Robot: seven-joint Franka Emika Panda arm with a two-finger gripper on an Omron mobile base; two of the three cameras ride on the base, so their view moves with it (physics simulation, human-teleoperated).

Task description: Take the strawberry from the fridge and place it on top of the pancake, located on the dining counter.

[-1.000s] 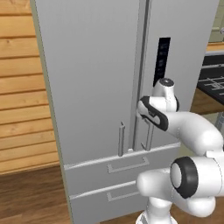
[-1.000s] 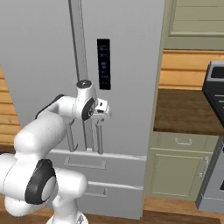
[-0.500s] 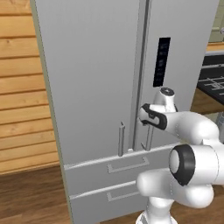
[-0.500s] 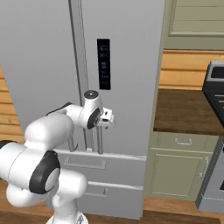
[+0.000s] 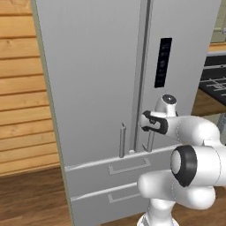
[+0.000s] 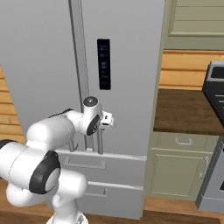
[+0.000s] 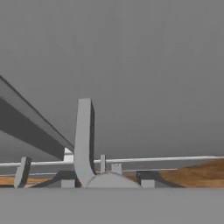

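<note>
Fridge (image 5: 101, 88) doors shut, pincer (image 5: 147, 123) at right door's handle (image 5: 151, 140).

wood floor (image 5: 31, 194) carries the closed fridge (image 5: 92, 88); green cabinet (image 6: 183, 168) stands on it just beside fridge; dark wood worktop (image 6: 183, 111) on cabinet

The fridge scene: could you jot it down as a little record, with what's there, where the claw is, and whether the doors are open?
fridge: tall, light grey, both doors shut
display panel: black, on the right-hand door
door handles: two slim vertical bars by the centre seam
right door handle: claw at it
claw: closing around that handle; firm grip unclear
drawers: two below, shut
strawberry: none seen
</note>
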